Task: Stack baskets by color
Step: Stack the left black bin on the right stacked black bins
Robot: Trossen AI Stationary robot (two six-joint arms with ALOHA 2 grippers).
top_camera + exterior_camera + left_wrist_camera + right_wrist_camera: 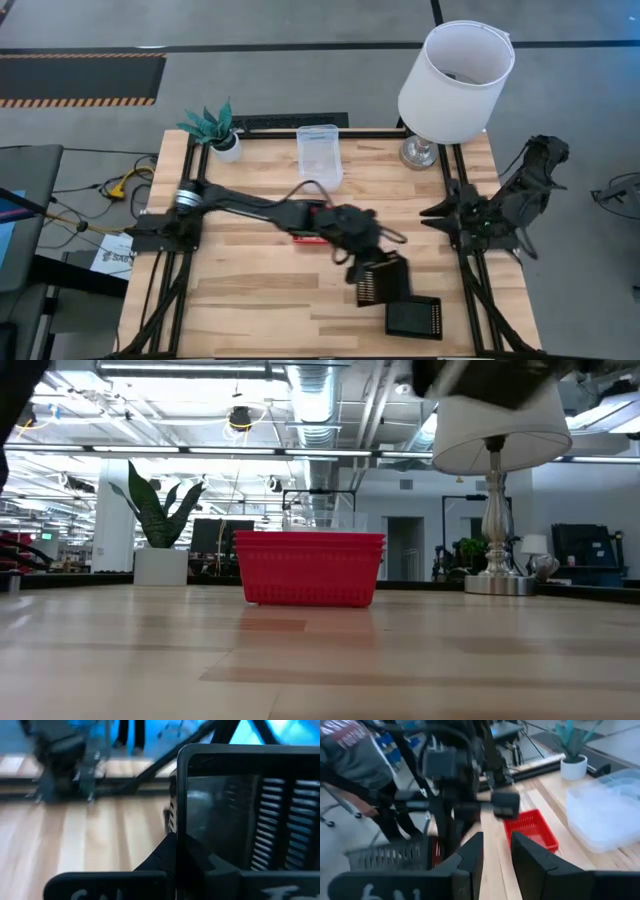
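Observation:
My left gripper (pixel 358 258) reaches over the table's middle, shut on a black basket (pixel 383 281) that fills the right of the left wrist view (pixel 250 810). A second black basket (pixel 414 318) lies flat on the table near the front edge. Red baskets (pixel 310 567) sit stacked on the table, partly under my left arm (pixel 310 236). Behind them, clear baskets (pixel 320 155) rest near the far edge. My right gripper (pixel 496 852) is drawn back at the table's right edge (pixel 470 215), open, with nothing between its fingers. My left gripper holds the black basket by one wall's rim (pixel 181 820), which runs between the two fingers; one finger seems to be inside and one outside. The fingers come from the table's left, slanting down. The basket hangs tilted beyond them, lifted clear of the table.
A white lampshade on a silver base (pixel 455 80) stands at the far right corner, and a small potted plant (pixel 215 128) at the far left. A person (pixel 355 750) stands beyond the table's left side. Bare wood lies at the front left (pixel 250 310).

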